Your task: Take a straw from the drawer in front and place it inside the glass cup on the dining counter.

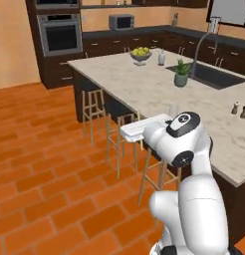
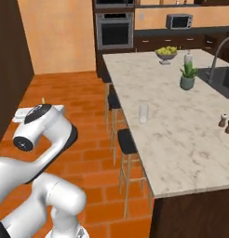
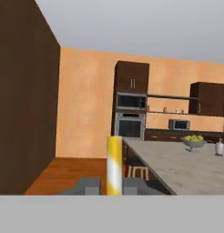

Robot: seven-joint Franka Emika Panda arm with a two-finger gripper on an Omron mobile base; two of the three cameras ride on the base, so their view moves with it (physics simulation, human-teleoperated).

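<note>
One clear cylindrical glass cup (image 2: 143, 113) on the beige veined marble dining counter (image 2: 181, 135), two small dark shakers (image 2: 225, 123), one potted green plant (image 2: 187, 76), one bowl of yellow-green fruit (image 2: 166, 53), three wooden bar stools (image 1: 118, 130), one pale-yellow striped straw (image 3: 114, 164).

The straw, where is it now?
The straw stands upright in the shut claw, bottom middle of the hand view, left of the counter.

Marble dining counter (image 2: 181, 135) bears glass cup (image 2: 143, 113), shakers (image 2: 225, 122), plant (image 2: 187, 76).
</note>
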